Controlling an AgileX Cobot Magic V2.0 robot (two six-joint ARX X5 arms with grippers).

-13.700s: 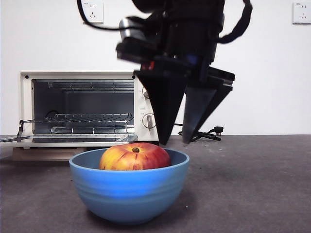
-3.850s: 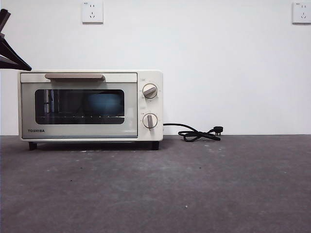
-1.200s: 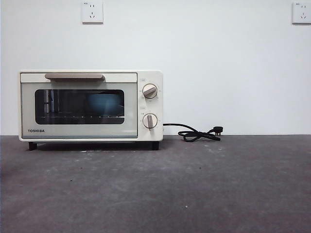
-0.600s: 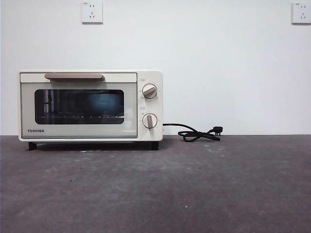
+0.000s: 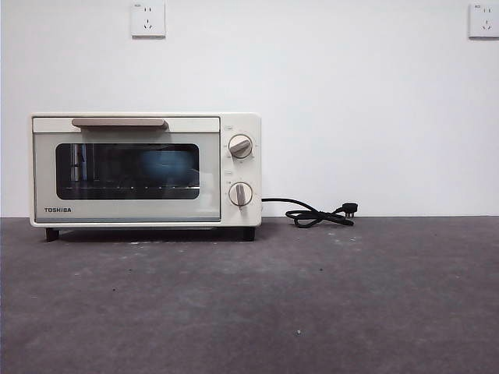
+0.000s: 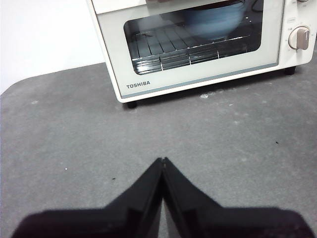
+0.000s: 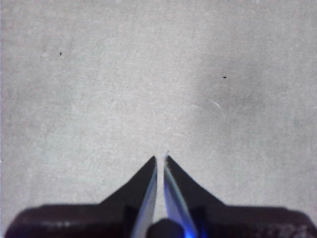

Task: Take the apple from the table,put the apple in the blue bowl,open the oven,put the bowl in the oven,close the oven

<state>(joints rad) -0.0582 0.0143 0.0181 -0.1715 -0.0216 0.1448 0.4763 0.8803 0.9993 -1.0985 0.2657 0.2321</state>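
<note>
Sitting inside the oven [image 5: 145, 169], the blue bowl [image 5: 168, 165] shows as a pale blue shape behind the dark glass door, resting on the wire rack toward the knob side of the cavity. From the left wrist view the bowl [image 6: 210, 19] is seen through the same glass, on the rack's bars. Apple: cannot be made out in any view; the glass is too dark and the bowl's rim hides its inside. Oven door is shut, flush with the cream-white body, beige bar handle [image 5: 119, 122] level along its top edge. Two knobs [image 5: 240, 146] stacked on the panel beside the door. Black cord [image 5: 313, 214] runs from the oven's side and lies coiled on the table [image 5: 312, 304] near the wall, plug end free. Two white wall sockets [image 5: 148, 19] above.

Left gripper [image 6: 163, 159]: jaws pressed together, nothing between them, held over bare tabletop in front of the oven, well apart from it. Right gripper [image 7: 161, 157]: jaws closed to a thin slit, nothing held, over plain grey tabletop. Neither arm shows in the front view.
</note>
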